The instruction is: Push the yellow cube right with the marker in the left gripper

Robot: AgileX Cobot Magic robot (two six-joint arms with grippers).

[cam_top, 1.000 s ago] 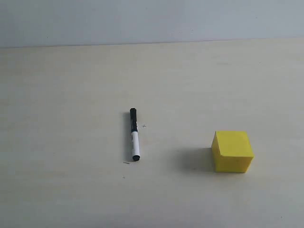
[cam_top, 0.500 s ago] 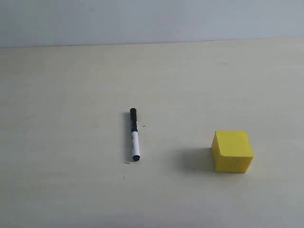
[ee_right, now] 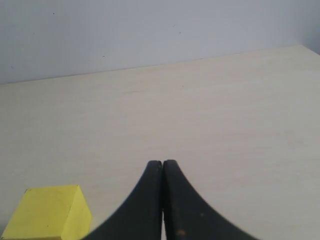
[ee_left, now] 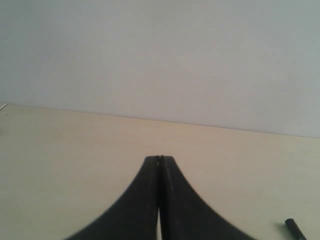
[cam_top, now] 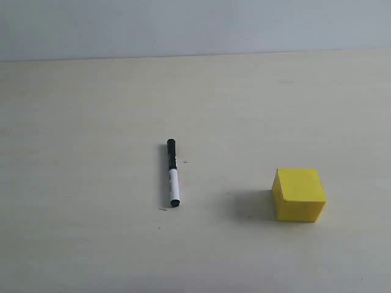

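Observation:
The marker (cam_top: 173, 173), white barrel with black cap and black end, lies loose on the table near the middle, its length running front to back. Its black tip (ee_left: 296, 229) shows at the edge of the left wrist view. The yellow cube (cam_top: 298, 194) rests on the table to the marker's right, well apart from it; it also appears in the right wrist view (ee_right: 47, 212). My left gripper (ee_left: 160, 159) is shut with nothing between its jaws. My right gripper (ee_right: 162, 163) is shut and empty too. Neither arm shows in the exterior view.
The pale beige table (cam_top: 91, 122) runs back to a light grey wall (cam_top: 195, 24). Faint small marks lie on the tabletop near the marker.

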